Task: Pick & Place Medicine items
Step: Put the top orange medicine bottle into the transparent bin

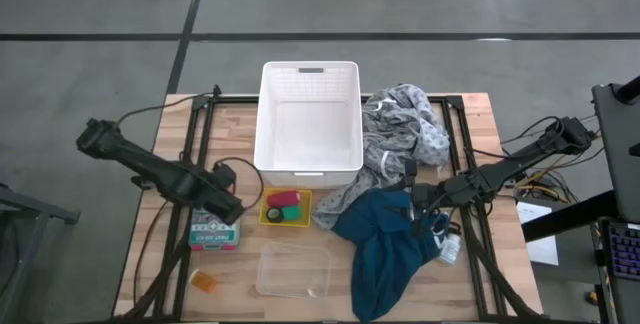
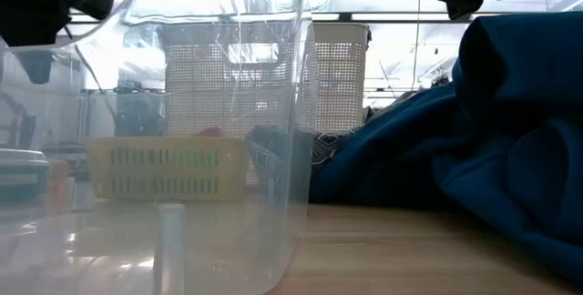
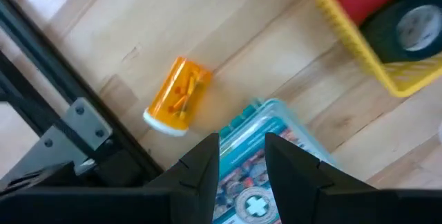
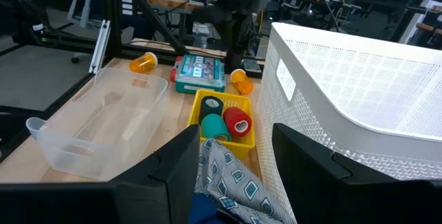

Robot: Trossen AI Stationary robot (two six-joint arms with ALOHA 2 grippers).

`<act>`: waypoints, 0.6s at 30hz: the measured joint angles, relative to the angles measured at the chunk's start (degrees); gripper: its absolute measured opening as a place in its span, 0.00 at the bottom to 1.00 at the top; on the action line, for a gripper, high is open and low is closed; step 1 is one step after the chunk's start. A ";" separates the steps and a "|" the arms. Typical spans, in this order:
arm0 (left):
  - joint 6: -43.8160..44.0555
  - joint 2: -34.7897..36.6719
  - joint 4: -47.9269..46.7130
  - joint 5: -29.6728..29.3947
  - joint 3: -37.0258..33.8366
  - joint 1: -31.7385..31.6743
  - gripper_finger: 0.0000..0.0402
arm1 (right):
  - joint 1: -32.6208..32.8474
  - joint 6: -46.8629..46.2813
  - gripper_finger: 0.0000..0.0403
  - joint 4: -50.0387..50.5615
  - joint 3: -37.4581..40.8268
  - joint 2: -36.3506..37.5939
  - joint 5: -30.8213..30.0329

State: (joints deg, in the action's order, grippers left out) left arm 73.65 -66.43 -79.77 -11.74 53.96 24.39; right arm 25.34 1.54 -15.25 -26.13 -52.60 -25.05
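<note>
A teal-and-white medicine box [image 1: 215, 232] lies flat on the table. My left gripper [image 1: 228, 210] hangs slightly open well above it, and in the left wrist view its fingers [image 3: 207, 165] frame the box [image 3: 257, 182]. One orange pill bottle [image 3: 179, 96] lies on its side near the table's near-left corner [image 1: 203, 282]. A second orange pill bottle [image 4: 242, 81] lies between the box and a yellow tray [image 1: 287, 208]. The tray holds a red roll [image 4: 237, 122], a green roll [image 4: 214, 127] and a dark roll [image 4: 211, 105]. A white bottle [image 1: 450, 249] lies by the teal-blue cloth [image 1: 388, 249]. My right gripper [image 1: 420, 204] is open above the cloths.
A white slatted basket [image 1: 310, 119] stands at the far middle of the table. A clear plastic tub [image 1: 293, 269] sits at the near edge. A grey patterned cloth [image 1: 400, 134] is heaped right of the basket, partly under the teal-blue cloth. Black frame rails [image 1: 190, 154] run along both table sides.
</note>
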 joint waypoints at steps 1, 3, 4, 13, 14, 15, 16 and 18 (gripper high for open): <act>0.02 1.52 0.03 0.85 -1.08 -0.71 0.29 | -0.02 0.00 0.45 0.00 0.00 0.02 0.01; 0.02 4.36 0.16 3.18 -3.60 -2.56 0.29 | -0.01 0.00 0.45 0.00 0.00 0.00 0.00; -0.08 5.54 0.17 4.46 -4.87 -3.61 0.29 | -0.01 0.00 0.45 0.00 0.00 0.00 -0.01; -15.36 8.25 1.46 7.66 -10.19 -13.83 0.29 | -0.02 0.00 0.45 0.00 0.00 0.00 0.01; -17.64 7.90 1.74 7.39 -10.17 -14.97 0.29 | -0.02 0.00 0.45 0.00 0.00 0.00 0.00; -19.65 7.60 1.93 7.22 -10.17 -16.26 0.29 | -0.01 0.00 0.44 0.00 0.00 0.01 0.00; -21.46 7.35 2.14 7.06 -10.17 -17.57 0.29 | -0.01 0.01 0.44 0.00 0.00 0.01 0.00; -24.93 6.83 2.60 7.06 -10.22 -20.23 0.29 | -0.02 0.00 0.44 0.00 0.00 0.00 0.01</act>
State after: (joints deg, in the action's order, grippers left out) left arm 48.72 -59.60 -77.17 -4.69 43.73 4.16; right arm 25.32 1.54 -15.25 -26.13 -52.60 -25.04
